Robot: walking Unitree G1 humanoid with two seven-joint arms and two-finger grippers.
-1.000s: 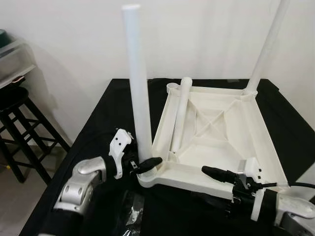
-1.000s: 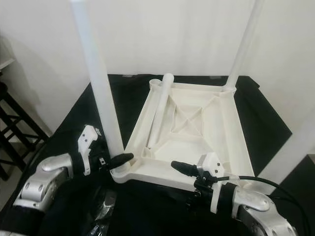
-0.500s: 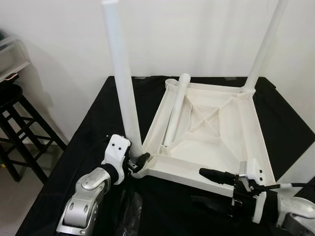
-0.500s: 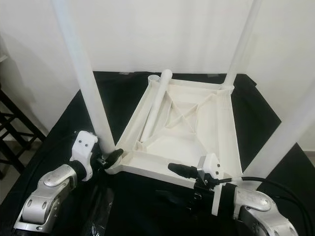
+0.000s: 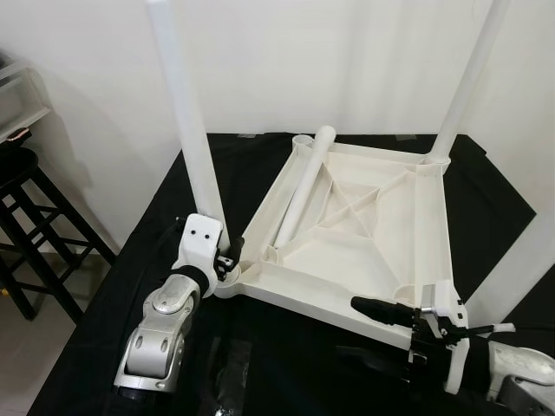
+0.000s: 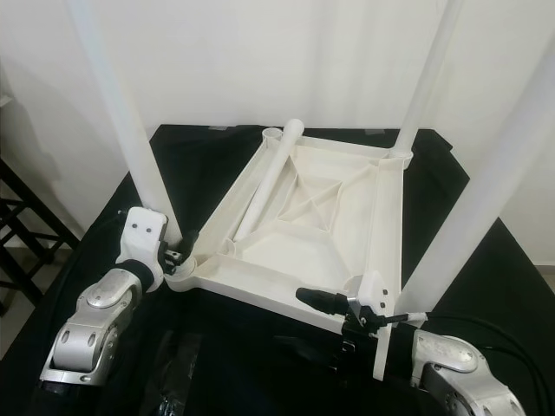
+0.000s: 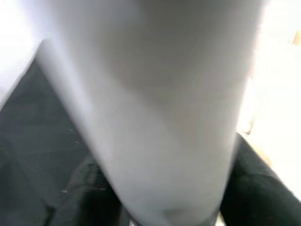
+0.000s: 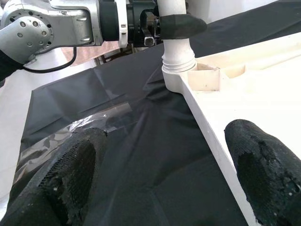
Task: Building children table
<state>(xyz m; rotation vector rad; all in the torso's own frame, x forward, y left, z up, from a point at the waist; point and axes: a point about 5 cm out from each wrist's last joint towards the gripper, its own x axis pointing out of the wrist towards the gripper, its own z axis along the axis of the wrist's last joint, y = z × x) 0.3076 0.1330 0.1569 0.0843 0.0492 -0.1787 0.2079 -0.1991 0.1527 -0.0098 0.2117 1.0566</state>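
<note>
The white children's table top [image 5: 364, 247] lies upside down on the black cloth [image 5: 165, 234]. Three white legs stand in its corner sockets: the near left leg [image 5: 186, 130], the far right leg [image 5: 466, 82] and the near right leg [image 5: 520, 251]. A loose fourth leg [image 5: 303, 186] lies inside the top, pointing at the empty far left socket [image 5: 301, 140]. My left gripper [image 5: 227, 259] is shut on the base of the near left leg [image 8: 175, 42]. By the top's near edge my right gripper [image 5: 349, 327] is open, fingers [image 8: 70, 179] wide apart, the rim [image 8: 211, 132] running between them.
A dark wooden stool [image 5: 26, 204] stands on the floor to the left, under a shelf [image 5: 17, 100]. A clear plastic bag [image 5: 227, 373] lies on the cloth near the front edge. The white wall is close behind the table.
My left gripper has drawn the near left leg and its corner to the left, swinging the top round. The near right leg has come further into view. The right gripper has hardly moved.
</note>
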